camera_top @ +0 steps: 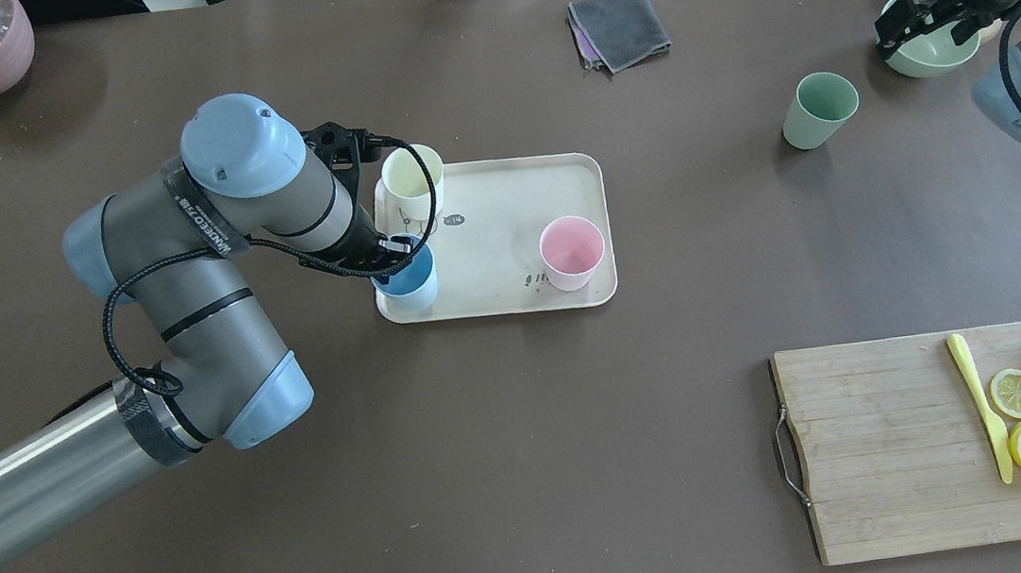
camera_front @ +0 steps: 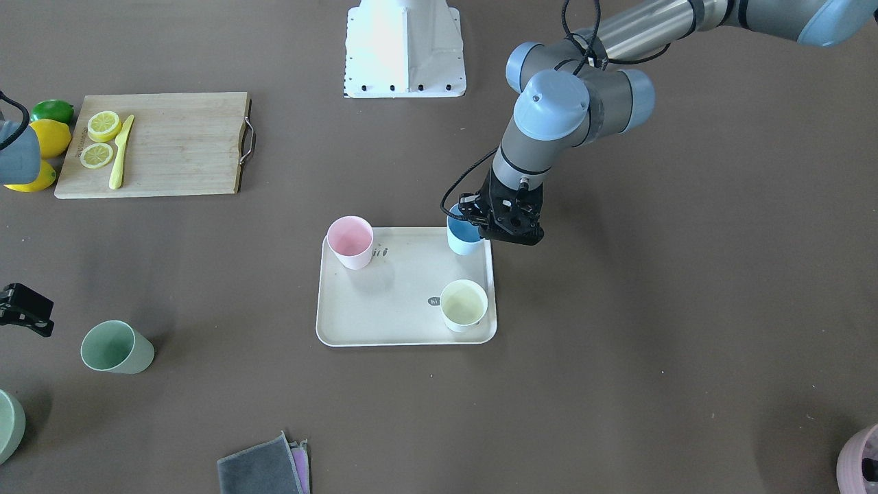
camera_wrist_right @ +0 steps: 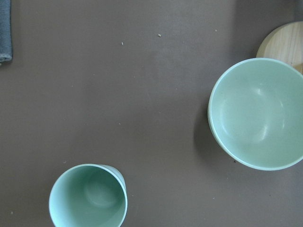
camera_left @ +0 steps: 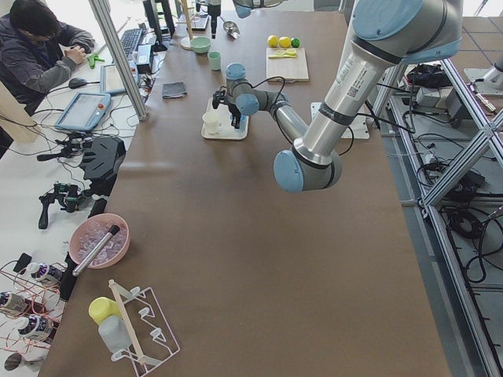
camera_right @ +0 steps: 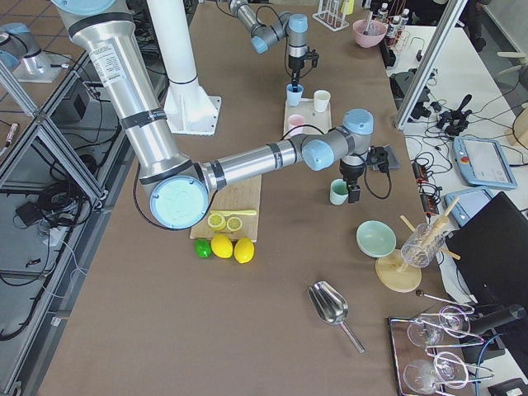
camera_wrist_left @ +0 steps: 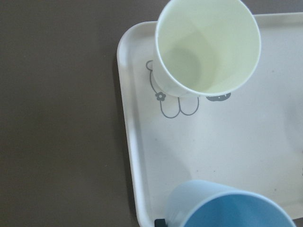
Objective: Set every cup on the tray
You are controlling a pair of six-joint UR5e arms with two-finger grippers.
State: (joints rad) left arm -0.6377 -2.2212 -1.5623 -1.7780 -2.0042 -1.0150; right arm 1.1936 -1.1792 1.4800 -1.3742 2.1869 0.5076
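Already standing on the tray (camera_front: 391, 315): the pink cup (camera_front: 350, 241) at the near right corner as counted from the robot, the pale yellow cup (camera_front: 464, 305) at the far left corner, the light blue cup (camera_front: 461, 240) at the near left corner. Left to bring: only the sage green cup (camera_front: 115, 348), upright on the tabletop (camera_front: 617, 357), well apart from the tray on the robot's right side. By judgement three of four done, with release of the blue one not yet confirmed.

Left gripper (camera_front: 490, 226) directly at the rim of the light blue cup, fingers narrow and apparently pinching its wall, one tip visible against the outside in the left wrist view, the other hidden. Right gripper (camera_top: 900, 22) hanging above a green bowl (camera_top: 922, 53), near the sage green cup, with nothing held as far as visible; impossible to tell whether its fingers are wide or narrow.

About edges: blue cup and yellow cup both very close to the tray's white rim, so little margin there against a push outward when opening the fingers and lifting away. About room: far right corner and middle of the tray bare, seemingly enough for the last cup, and this corner also the closest to it. Better to avoid the pink cup on the way in. Grey cloth (camera_front: 260, 470) and cutting board (camera_front: 154, 144) well aside from that path.
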